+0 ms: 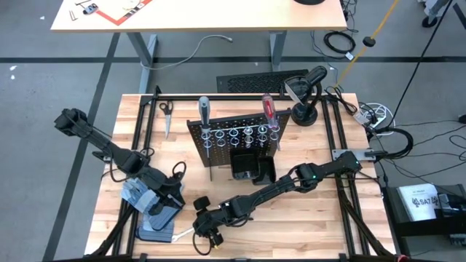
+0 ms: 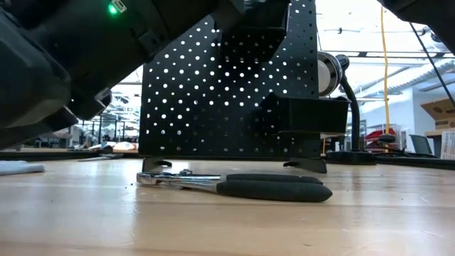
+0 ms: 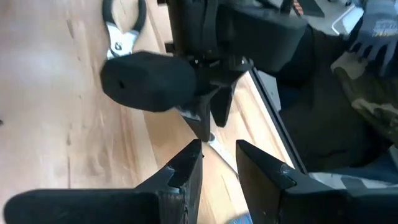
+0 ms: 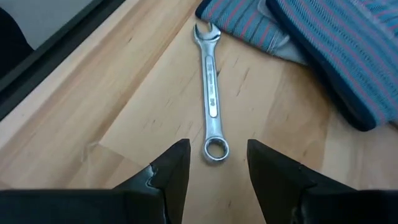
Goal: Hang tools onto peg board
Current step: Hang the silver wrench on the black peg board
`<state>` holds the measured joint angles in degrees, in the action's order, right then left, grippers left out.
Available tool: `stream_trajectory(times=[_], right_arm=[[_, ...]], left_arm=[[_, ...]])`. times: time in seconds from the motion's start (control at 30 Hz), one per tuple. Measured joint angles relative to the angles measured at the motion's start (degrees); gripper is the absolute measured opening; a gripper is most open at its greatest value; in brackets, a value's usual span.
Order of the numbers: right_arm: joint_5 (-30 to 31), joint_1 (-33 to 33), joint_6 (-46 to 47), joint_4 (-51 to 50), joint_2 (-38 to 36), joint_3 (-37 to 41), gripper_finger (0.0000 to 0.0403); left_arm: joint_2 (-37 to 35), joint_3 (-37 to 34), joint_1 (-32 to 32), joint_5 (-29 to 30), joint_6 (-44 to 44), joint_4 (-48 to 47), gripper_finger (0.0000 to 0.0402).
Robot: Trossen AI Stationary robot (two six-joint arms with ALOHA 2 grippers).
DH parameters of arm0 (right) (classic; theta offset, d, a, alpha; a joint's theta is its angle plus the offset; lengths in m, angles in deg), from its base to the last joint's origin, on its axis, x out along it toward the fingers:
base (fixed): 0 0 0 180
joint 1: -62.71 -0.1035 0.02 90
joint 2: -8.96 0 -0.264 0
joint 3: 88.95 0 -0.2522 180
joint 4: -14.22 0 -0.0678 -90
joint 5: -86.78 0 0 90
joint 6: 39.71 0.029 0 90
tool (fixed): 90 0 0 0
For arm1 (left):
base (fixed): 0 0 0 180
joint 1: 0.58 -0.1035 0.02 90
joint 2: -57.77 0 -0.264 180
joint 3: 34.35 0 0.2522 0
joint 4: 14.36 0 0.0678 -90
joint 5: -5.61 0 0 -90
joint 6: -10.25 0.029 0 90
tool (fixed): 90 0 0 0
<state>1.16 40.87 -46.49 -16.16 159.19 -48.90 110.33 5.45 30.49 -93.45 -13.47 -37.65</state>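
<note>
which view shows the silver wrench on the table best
The right wrist view: the wrench lies whole on bare wood, just ahead of the open right end effector. The high view shows only a sliver. The left wrist view shows a partial strip; the low view shows none.

My two matte black jointed metal arms (image 1: pixel 109 149) were built of slim tubular links and bulkier rounded joint housings. A small green indicator light (image 2: pixel 112 8) glowed on one dark housing. Each arm ended in a pair of black wedge-shaped plastic fingers (image 4: pixel 171 171) with angular, stepped inner edges. Thin black cables (image 1: pixel 177 169) looped near my left wrist.
</note>
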Motion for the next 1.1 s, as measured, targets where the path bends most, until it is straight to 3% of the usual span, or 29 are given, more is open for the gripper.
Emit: stream_trajectory(times=[0.23,0.37,0.6,0.83,0.97,1.1], right_arm=[[0.3,-0.9,-4.8,-1.9,-1.2,-1.8,0.0153],[0.6,-1.8,-6.0,-8.6,-3.4,-5.6,0.0153],[8.0,-3.6,-5.9,-20.7,-10.7,-8.5,0.0153],[15.2,-5.8,-4.5,-27.9,-17.6,-8.5,0.0153],[18.4,-6.9,-4.4,-29.6,-19.6,-8.5,0.0153],[20.1,-7.5,-4.8,-30.3,-20.7,-8.5,0.0153]], left_arm=[[3.8,0.0,3.2,0.5,-1.5,2.9,0.0106],[5.0,0.0,5.0,1.7,-2.0,5.4,0.0106],[8.6,0.0,9.0,2.9,-5.6,10.6,0.0106],[19.3,0.2,12.6,8.2,-6.0,19.1,0.0106],[25.9,1.9,14.1,10.7,-6.0,18.3,0.0119],[30.5,7.7,14.1,11.9,-6.0,11.7,0.015]])
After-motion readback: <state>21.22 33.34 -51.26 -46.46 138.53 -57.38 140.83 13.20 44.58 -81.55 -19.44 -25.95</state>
